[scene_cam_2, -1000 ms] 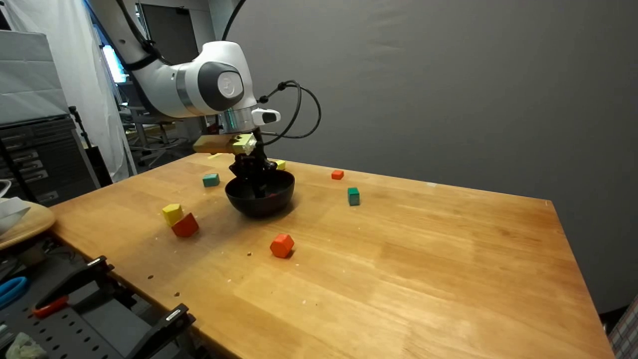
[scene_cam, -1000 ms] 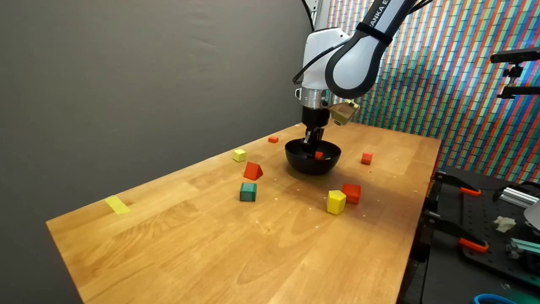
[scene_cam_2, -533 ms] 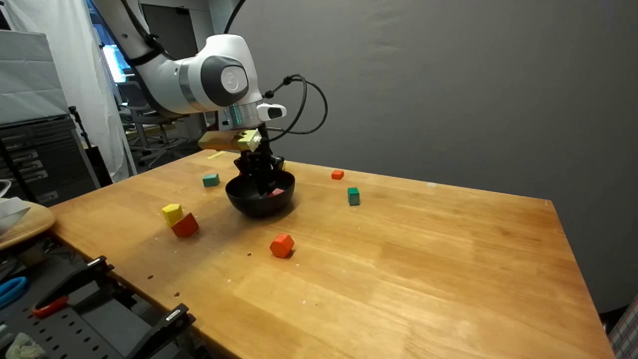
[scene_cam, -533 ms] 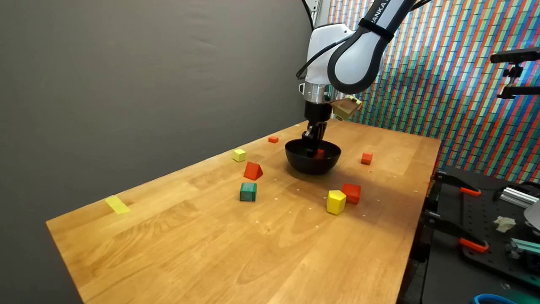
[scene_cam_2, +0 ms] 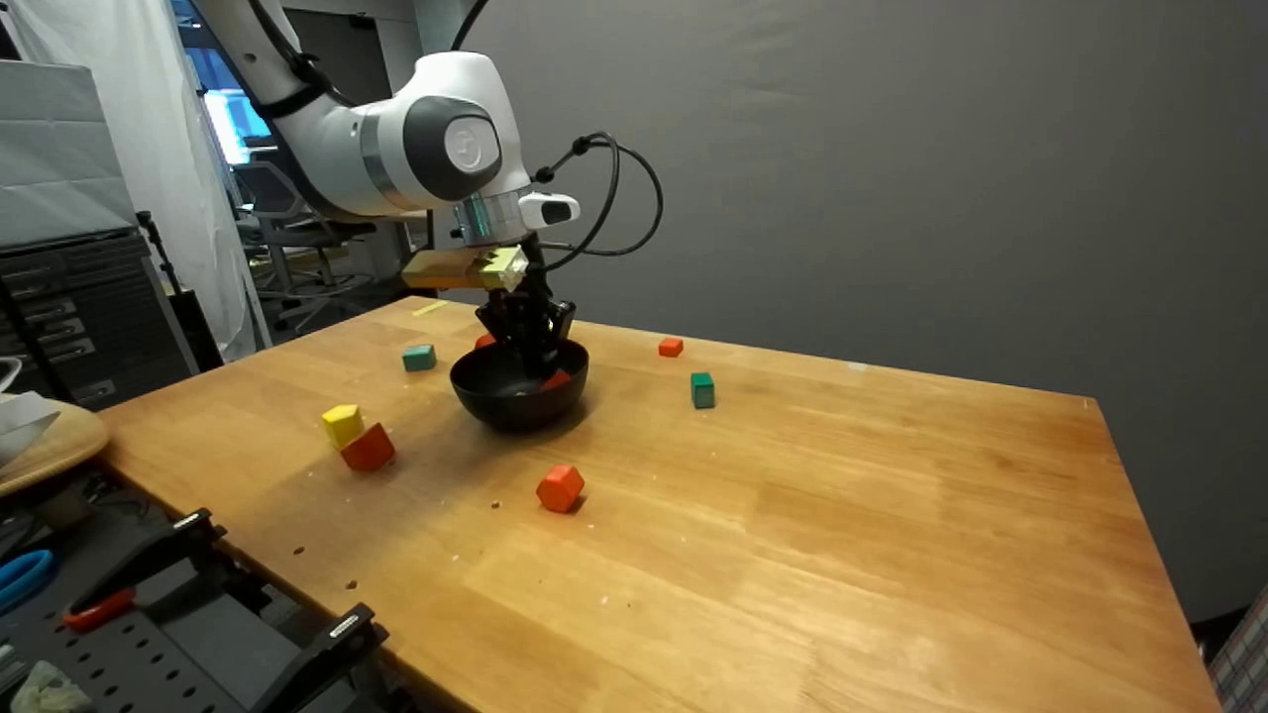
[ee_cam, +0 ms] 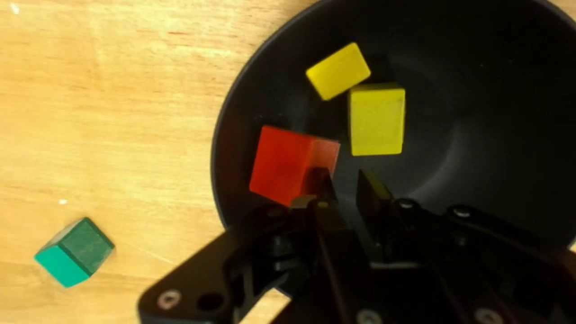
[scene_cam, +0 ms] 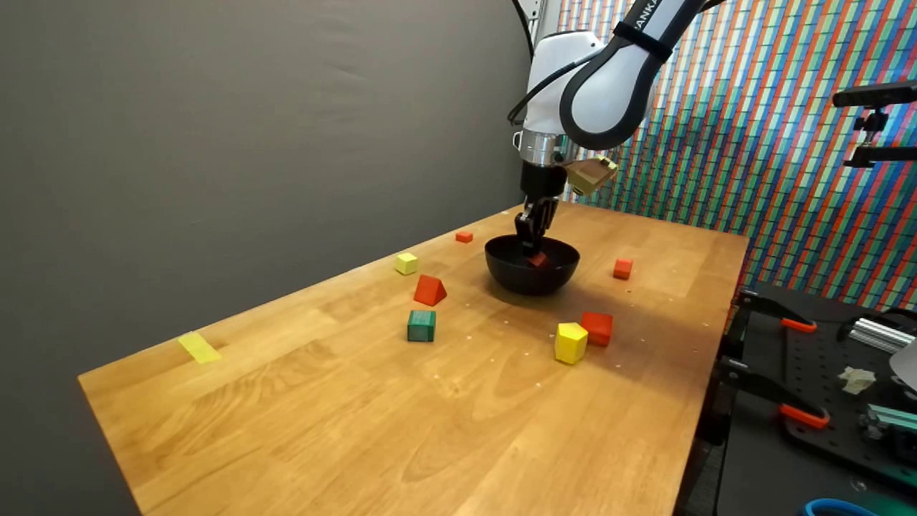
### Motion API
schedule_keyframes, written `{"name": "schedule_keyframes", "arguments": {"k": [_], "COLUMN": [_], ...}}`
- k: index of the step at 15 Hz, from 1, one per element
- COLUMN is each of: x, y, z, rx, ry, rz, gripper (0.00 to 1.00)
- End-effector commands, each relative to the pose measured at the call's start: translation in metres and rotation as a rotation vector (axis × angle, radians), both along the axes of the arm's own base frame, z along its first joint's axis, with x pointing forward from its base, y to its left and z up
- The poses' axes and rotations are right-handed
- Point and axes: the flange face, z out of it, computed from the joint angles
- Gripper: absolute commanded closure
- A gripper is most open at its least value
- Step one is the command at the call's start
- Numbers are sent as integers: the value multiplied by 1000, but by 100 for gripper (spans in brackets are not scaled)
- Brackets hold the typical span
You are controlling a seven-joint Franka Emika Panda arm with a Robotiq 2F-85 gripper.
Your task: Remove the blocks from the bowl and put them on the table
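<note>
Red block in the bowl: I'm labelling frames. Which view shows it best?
The wrist view: the red block shows large, the tool hiding only part. Both exterior views show it just small, inside the bowl.

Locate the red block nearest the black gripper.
In the wrist view, the red block lies inside the round black bowl, toward its left side, below and left of the nearer yellow block.

White letters "ANKA" (scene_cam: 647, 13) show on robot arm (scene_cam: 609, 97) in exterior view; pale labels (scene_cam_2: 345, 625) on black clamps (scene_cam_2: 315, 665) too small to read.
</note>
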Motion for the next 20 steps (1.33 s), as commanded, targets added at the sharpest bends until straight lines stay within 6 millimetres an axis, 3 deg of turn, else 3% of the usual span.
{"name": "schedule_keyframes", "arguments": {"k": [1, 3, 7, 8, 9, 10, 17, 20], "x": [-2, -1, 3, 4, 5, 7, 8, 9], "y": [-7, -9, -13, -14, -14, -13, -2, 4], "z": [15, 19, 29, 29, 28, 25, 4, -10], "rx": [-11, -16, -31, -31, -30, -22, 4, 25], "ry": [-32, -39, -54, -54, -54, -52, -19, 2], "rz": [-12, -13, -15, -15, -15, -13, 10, 16], "gripper": [83, 87, 85, 77, 60, 59, 5, 0]}}
